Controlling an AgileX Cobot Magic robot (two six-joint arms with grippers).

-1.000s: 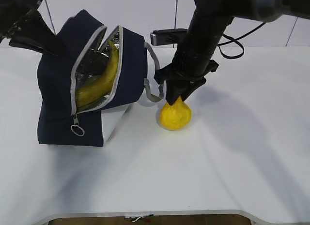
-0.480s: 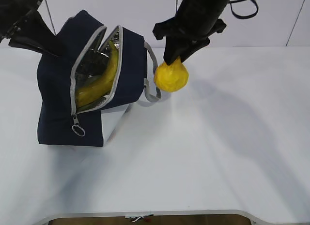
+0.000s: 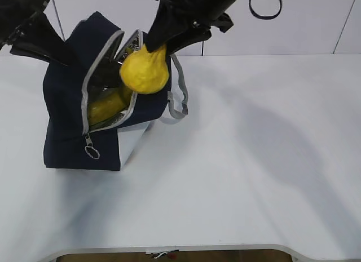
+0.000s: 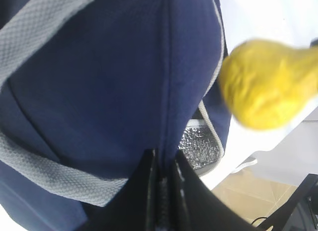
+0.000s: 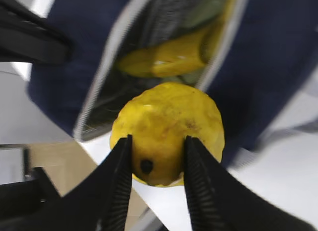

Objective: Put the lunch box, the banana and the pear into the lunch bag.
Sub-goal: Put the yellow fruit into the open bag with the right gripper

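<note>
Right pincer (image 5: pixel 155 164) clamped, raised high, reaching leftward; left pincer (image 4: pixel 161 179) pinched shut, upper left.

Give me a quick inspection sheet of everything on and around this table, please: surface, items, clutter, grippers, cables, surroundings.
Surface: white table, bare apart from the bag.
Lunch bag: navy, standing on the table, zipper open, foil lining showing.
Banana: already inside the bag.
Pear: held in the air at the bag's opening, not yet inside.
Lunch box: not visible; cannot tell whether it is in the bag.
Clutter: nothing seen.
Right gripper: shut on the pear, pinching its narrow top.
Left gripper: clamped on a fold of the bag's fabric, holding it.
Cables: black cable loop hanging from the right arm.
Surroundings: white panelled wall behind the table.
</note>
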